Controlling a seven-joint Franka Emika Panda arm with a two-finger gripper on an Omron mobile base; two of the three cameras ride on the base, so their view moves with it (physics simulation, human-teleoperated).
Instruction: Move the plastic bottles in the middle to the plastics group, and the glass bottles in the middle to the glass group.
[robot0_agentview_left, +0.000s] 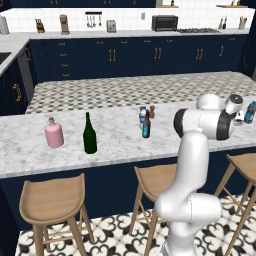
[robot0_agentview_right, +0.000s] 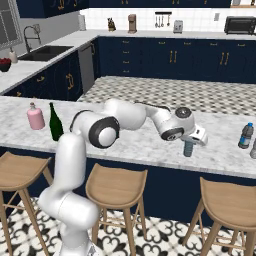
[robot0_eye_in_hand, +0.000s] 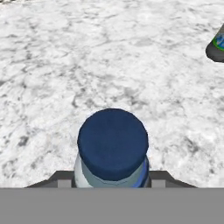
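Home kitchen is shown. Navy cabinets (robot0_agentview_left: 115, 55) with brass handles are seen along back wall. Sink with faucet (robot0_agentview_right: 31, 36) is set in left counter. Toaster oven (robot0_agentview_left: 164, 23), stove (robot0_agentview_left: 199, 30) and knife block (robot0_agentview_left: 39, 26) are placed at far counter edge. Marble island counter (robot0_agentview_left: 30, 145) is lined with wooden stools (robot0_agentview_left: 52, 200). Patterned floor tiles are laid.

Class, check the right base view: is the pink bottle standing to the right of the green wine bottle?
No: the pink bottle stands left of the green wine bottle on the counter.
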